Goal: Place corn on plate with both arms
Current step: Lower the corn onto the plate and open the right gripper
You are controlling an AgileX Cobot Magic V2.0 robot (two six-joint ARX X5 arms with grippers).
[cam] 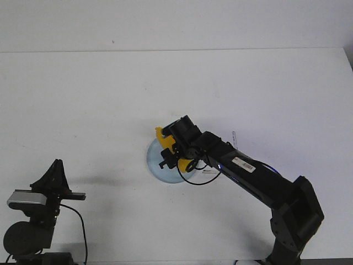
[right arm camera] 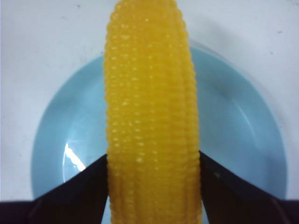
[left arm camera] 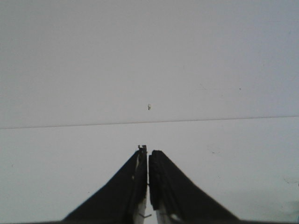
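Left gripper (left arm camera: pixel 148 186) sits closed and empty, well apart from plate (cam: pixel 156 165). Right gripper (cam: pixel 172 148) clamps corn (right arm camera: pixel 152 116) between both fingers (right arm camera: pixel 74 196), above plate centre. White arm label (cam: pixel 246 164) carries a barcode; text unreadable
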